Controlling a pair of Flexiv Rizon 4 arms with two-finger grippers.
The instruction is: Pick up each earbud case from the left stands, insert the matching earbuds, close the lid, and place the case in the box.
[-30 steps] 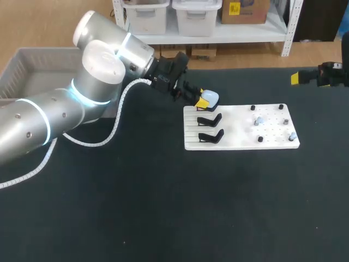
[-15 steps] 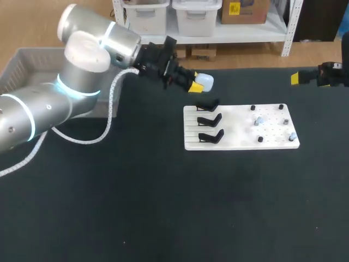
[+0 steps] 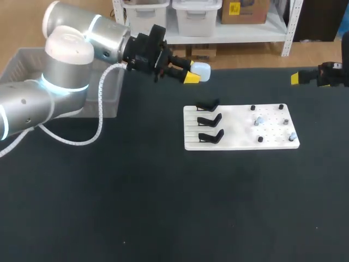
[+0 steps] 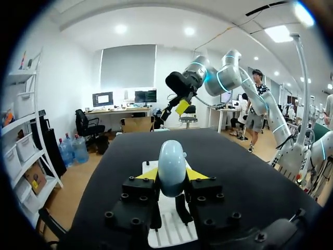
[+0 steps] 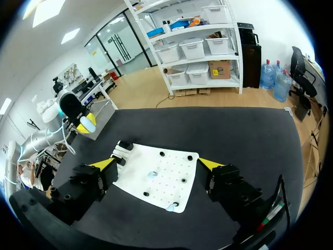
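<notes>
One pale blue earbud case [image 3: 202, 70] was clenched in the left pincer [image 3: 193, 74], held above the far side of the black bench [image 3: 163, 207], beyond the white board [image 3: 234, 134]. The case stuck out past the yellow tips, its long axis seemingly in line with the fingers and its rounded end toward the right arm's side. Three black stands [image 3: 210, 119] stood in a column on the board's end nearer the left arm. Two small earbuds [image 3: 259, 120] lay on its other half. The right pincer [image 5: 157, 164] hung released, fingers wide apart. One grey box [image 3: 22, 60] sat at the left.

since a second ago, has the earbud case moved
Yes: the earbud case, in the left gripper, rose off the white board, toward the table's far edge.
</notes>
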